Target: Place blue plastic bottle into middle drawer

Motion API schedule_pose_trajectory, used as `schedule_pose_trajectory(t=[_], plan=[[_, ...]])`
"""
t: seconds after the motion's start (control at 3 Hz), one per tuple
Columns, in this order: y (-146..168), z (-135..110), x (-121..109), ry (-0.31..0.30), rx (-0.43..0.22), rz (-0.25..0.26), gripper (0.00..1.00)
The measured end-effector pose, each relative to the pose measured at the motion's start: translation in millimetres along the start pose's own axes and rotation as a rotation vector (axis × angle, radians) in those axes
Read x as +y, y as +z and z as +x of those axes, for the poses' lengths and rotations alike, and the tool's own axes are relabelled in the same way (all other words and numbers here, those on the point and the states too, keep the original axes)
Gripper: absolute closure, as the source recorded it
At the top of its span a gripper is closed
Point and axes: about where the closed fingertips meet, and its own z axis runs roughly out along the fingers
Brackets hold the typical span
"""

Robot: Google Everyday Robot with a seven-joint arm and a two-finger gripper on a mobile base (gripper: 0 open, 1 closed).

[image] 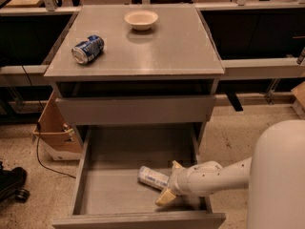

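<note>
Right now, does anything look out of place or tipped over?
Only the blue can stands out: it lies on its side on the cabinet top. The bottle lies flat in the open drawer, the claw open at its end.

Bottle end: the small blue-and-white labelled plastic bottle [151, 177] has its right end hidden between the spread tan fingers of the white two-finger gripper [167, 182], at the right of the open grey middle drawer [82, 175].
Bottle label: print too blurred to read.
Drawer front: cut off by the bottom edge.
White rounded robot body [279, 175]: cut off at the right and bottom edges.
</note>
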Motion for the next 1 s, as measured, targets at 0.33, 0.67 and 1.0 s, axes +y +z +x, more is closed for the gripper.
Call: schedule_pose_trajectory(t=[0.33,0.67,1.0], plan=[[-30,-22,2,-0.024,-0.033,-0.001,0.00],[-62,-49,-18,0.029,-0.099,-0.007,0.00],[-132,-86,-51,0.053,-0.207,0.007,0.00]])
